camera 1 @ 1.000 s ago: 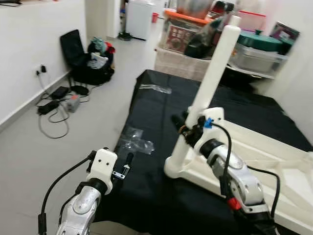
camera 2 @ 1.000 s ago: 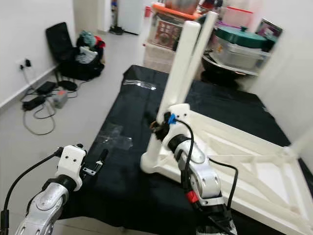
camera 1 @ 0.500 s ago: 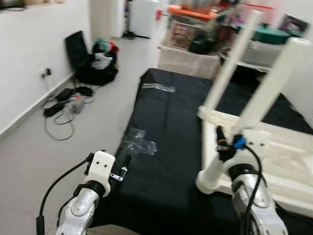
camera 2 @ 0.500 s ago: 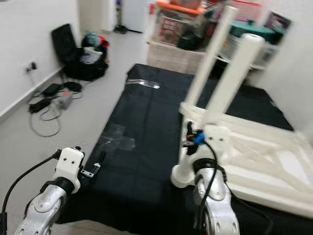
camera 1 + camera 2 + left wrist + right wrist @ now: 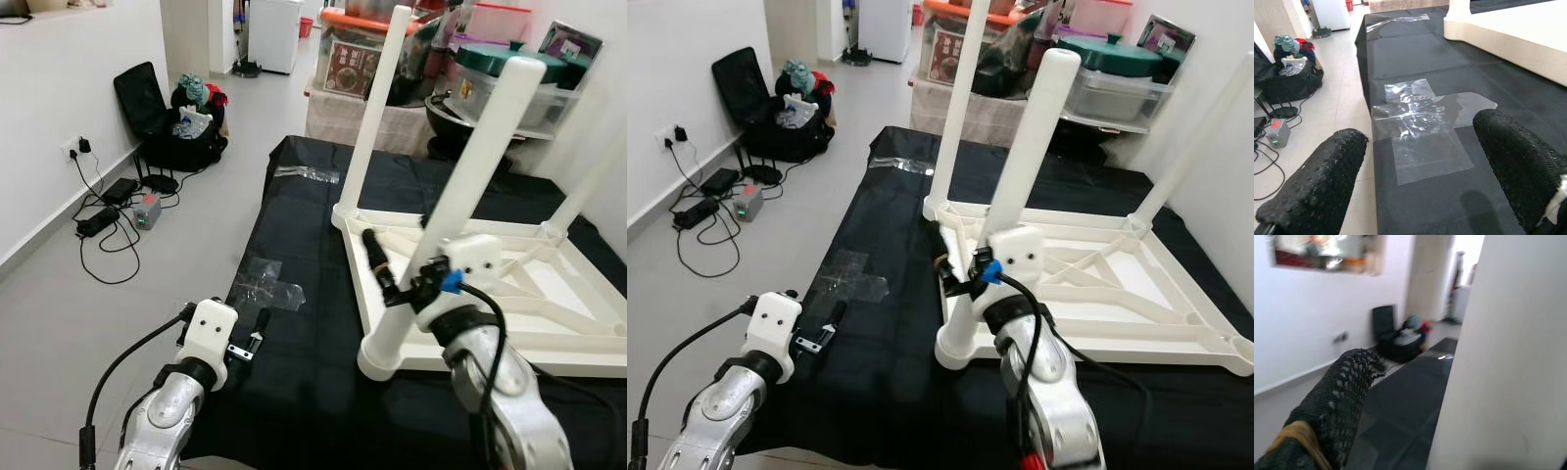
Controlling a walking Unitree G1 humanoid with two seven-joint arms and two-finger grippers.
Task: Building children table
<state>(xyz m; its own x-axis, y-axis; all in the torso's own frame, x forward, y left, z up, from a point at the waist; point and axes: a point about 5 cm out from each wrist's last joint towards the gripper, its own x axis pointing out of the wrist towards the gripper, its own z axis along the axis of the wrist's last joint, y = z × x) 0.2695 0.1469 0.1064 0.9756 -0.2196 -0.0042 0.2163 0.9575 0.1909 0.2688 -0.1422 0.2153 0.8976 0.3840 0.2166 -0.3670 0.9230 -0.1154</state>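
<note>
The room was bright and evenly lit, with soft daylight from the far doorway. The head views were sharp. Clear plastic sheets (image 5: 1420, 117) on the black mat (image 5: 313, 323) caught white glare. The right wrist view was soft, its white table leg (image 5: 1508, 357) blurred and close, a bright window washed out.

Upside-down white children's table (image 5: 1087, 284) on the black mat (image 5: 313, 225).

The small plastic table lies on its top, its ribbed underside facing up with diagonal braces crossing inside the raised rim. Round white legs stand up from its corners: the nearest leg (image 5: 1014, 196) rises at a slight lean from the corner closest to the mat's middle, the far leg (image 5: 377, 103) stands behind it, and another leg (image 5: 1195, 142) slants up on the right. The mat under it is spread flat on a raised work table.
</note>
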